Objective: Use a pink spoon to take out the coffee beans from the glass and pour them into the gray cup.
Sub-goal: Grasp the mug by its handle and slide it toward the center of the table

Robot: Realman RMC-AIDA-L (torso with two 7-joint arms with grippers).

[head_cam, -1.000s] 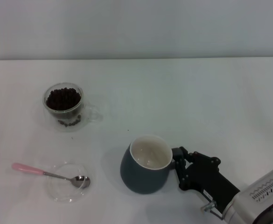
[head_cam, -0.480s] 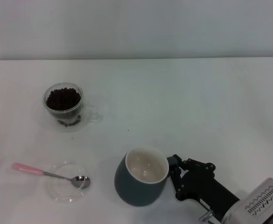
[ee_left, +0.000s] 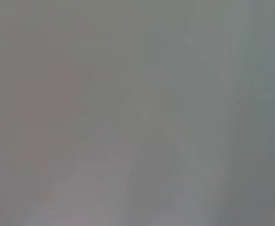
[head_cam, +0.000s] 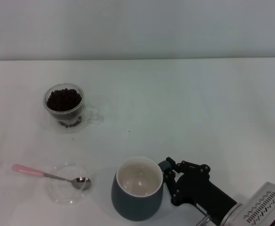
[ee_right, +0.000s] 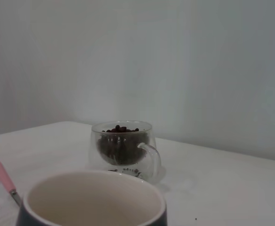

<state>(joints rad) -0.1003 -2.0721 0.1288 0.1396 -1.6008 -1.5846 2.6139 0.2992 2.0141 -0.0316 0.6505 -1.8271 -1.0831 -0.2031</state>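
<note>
At the near edge of the white surface, the right gripper has its black fingers closed on the handle side of the gray cup, which sits upright with its cream inside bare; no beans are in it yet. The left gripper is nowhere to be seen from the head view, and its own wrist view shows only a blank grey field, so nothing can be said of it.

What matters for the coming move is the pink spoon. It lies well off to the robot's left of the gray cup, its metal bowl resting on a clear glass saucer and its pink handle running out past the saucer's rim, farther toward the left. The long axis lies nearly across the robot's front, bowl end nearer the cup, handle end away from it. With the right arm occupied by the cup, I'd judge the handle is better placed for the left arm.

The glass stands farther back on the left, beyond the spoon, heaped with coffee beans, its clear handle turned toward the robot's right. From the right wrist view, glass stands straight beyond the cup's rim.
</note>
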